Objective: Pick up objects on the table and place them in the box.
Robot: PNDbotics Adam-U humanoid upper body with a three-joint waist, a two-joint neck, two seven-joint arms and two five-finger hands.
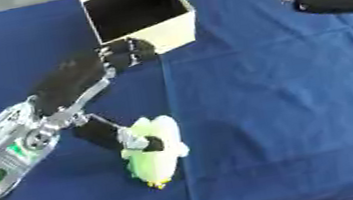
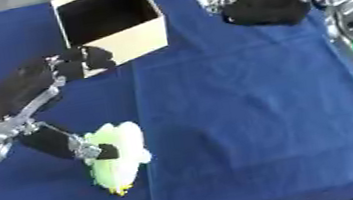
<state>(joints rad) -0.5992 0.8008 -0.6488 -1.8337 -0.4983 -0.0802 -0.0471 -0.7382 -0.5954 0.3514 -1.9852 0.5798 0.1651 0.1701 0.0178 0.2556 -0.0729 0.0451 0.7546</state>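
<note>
The left hand (image 1: 124, 54) is hovering with fingers curled on nothing, thumb touching the pale green plush toy (image 1: 155, 157) lying on the blue desk (image 1: 287, 104) near the open box (image 1: 138, 12); it looks light and squashy, best pinched round its middle.

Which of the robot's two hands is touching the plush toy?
The left hand: its thumb presses the pale green plush toy on the blue table, fingers curled near the box. The right hand rests apart, far right.
</note>
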